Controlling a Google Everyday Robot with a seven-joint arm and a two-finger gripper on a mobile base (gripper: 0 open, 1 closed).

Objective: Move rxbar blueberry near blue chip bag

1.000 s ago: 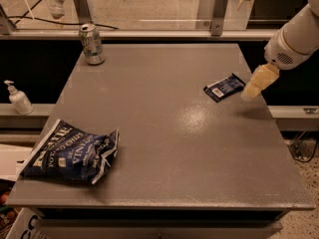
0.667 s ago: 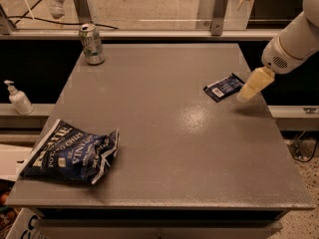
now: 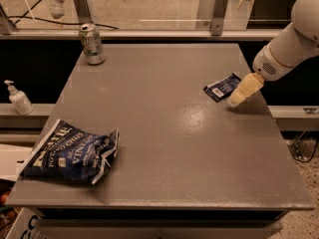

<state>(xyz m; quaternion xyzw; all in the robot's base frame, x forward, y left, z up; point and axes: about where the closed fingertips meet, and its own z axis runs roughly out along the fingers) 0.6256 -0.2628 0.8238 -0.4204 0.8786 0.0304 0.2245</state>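
Reaching in from the top right corner with the white arm (image 3: 295,36), sloped down and to the left. Chunky rounded wrist (image 3: 269,66) at the low end of it, then the cream-coloured gripper (image 3: 235,101) poking out underneath. Gripper tilted, not straight down, tip aimed down-left and sitting low on the right side of the view. Upper arm cut off by the frame edge.

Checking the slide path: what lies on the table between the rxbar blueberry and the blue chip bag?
In the camera view, only bare tabletop lies between rxbar blueberry and blue chip bag. The gripper sits beside the bar, away from the bag.
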